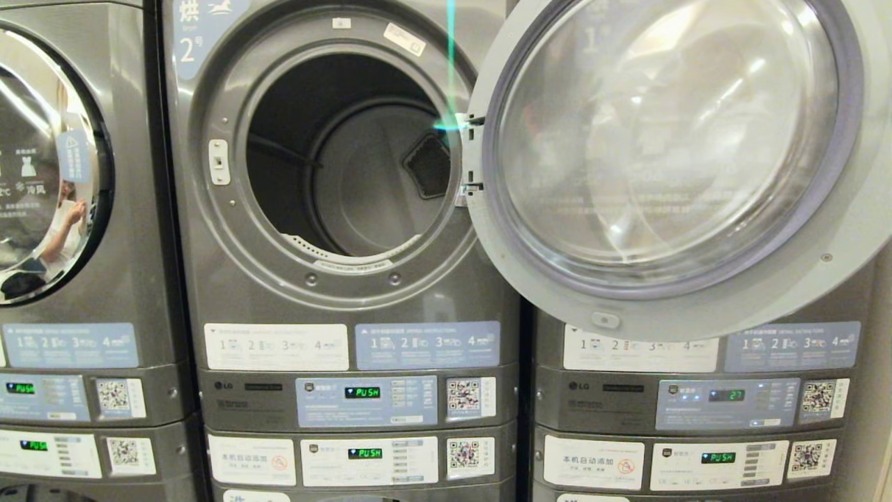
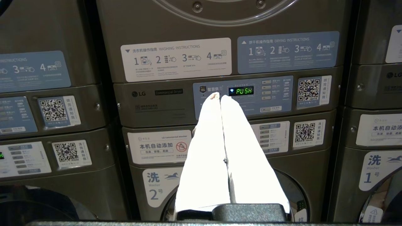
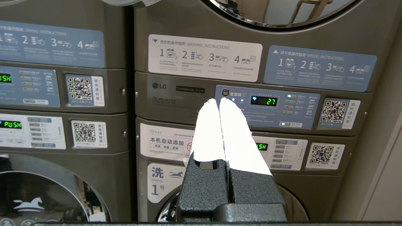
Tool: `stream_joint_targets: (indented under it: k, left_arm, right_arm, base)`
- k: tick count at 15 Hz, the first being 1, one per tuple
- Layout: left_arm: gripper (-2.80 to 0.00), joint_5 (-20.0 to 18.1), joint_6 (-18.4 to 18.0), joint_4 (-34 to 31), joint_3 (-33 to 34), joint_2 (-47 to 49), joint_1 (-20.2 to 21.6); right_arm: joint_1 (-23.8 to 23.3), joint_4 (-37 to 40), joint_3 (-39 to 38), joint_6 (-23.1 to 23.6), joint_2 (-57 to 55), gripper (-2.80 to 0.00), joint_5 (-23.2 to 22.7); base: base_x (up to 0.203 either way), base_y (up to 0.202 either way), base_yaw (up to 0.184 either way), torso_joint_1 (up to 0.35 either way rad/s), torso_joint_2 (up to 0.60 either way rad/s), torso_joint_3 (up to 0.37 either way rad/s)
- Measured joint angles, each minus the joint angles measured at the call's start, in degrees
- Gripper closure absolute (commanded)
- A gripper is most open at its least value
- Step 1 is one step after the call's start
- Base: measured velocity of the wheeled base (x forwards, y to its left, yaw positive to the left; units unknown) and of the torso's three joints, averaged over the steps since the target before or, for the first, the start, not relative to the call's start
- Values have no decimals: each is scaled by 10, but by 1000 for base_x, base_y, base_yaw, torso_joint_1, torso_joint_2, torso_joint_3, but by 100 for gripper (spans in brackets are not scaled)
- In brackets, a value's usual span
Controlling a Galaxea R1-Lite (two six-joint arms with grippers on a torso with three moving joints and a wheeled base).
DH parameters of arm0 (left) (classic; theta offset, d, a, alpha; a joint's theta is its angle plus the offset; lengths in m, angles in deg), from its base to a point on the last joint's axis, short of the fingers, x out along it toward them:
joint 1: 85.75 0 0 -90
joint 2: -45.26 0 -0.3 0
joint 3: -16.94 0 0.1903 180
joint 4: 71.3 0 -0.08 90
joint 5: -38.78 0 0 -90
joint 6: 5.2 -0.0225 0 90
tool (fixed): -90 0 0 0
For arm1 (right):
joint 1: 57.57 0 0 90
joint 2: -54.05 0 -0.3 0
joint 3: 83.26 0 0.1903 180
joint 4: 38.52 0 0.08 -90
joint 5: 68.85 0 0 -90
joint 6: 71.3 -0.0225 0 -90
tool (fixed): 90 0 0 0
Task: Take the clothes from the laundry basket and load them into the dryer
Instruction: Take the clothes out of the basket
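Dryer straight ahead, door swung wide, drum bare. Left pincer and right pincer both pressed together, empty, pointed at the control panels below. No laundry basket or clothes in view. Likely soft, light, floppy: best pinched at a bunched fold, not an edge.

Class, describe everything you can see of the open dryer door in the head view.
The dryer door is round, with a pale grey frame that looks like plastic around a domed clear window full of reflections. It stands swung fully open to the right of the dark drum opening, hinged at its left edge and covering part of the neighbouring machine. Nothing else touches it.
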Motion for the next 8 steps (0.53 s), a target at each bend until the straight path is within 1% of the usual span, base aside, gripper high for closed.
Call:
stream_joint_targets:
  k: [8]
  left_arm:
    - [0, 4, 0, -1, 0, 0, 0]
  right_arm:
    - [0, 0, 0, 0, 0, 0, 0]
  base:
    - [0, 0, 0, -54, 122, 69]
